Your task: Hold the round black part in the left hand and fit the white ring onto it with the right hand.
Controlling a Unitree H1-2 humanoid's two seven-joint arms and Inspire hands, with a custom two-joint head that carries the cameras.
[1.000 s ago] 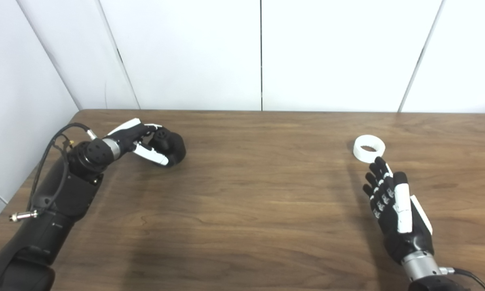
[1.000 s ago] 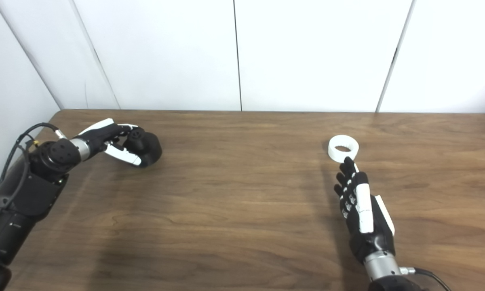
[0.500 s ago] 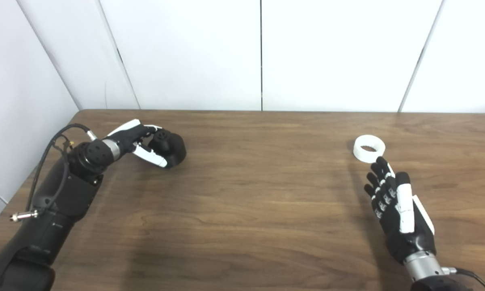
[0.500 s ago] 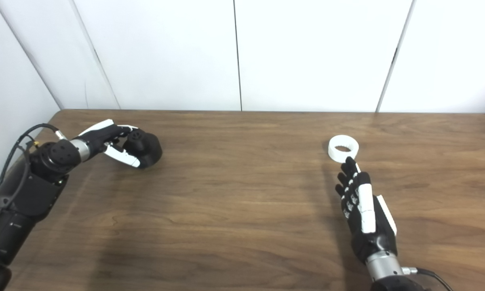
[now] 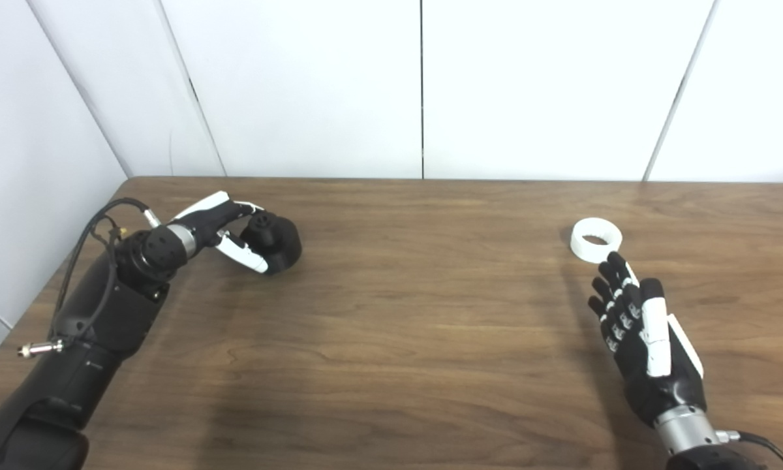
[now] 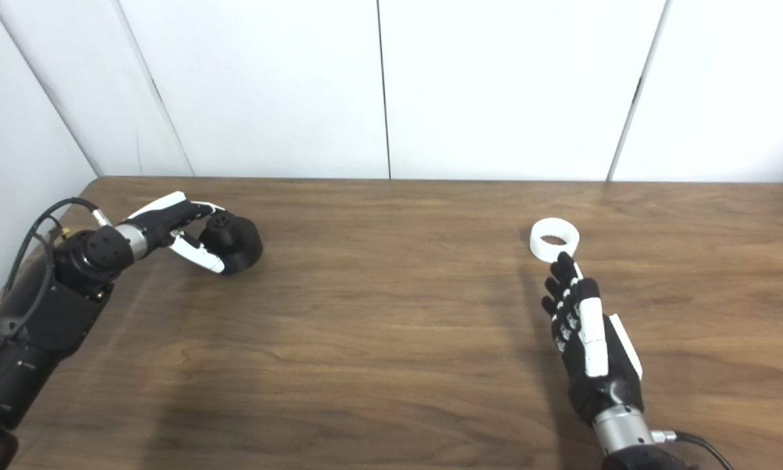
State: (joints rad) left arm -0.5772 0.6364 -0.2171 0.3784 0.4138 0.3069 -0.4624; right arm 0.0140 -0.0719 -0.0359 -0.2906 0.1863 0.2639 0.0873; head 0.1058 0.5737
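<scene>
1. Black fingers of the left hand (image 5: pixel 225 225) reach beside the round black part (image 5: pixel 275 241), which rests on the wooden table (image 5: pixel 417 313).
2. Right hand (image 5: pixel 639 333) hovers spread, empty, fingertips just short of the white ring (image 5: pixel 596 239).
3. Risk: a low reach could nudge the ring away.

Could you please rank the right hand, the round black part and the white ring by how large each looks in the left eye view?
1. right hand, nearest the camera
2. round black part
3. white ring, only slightly smaller
</scene>
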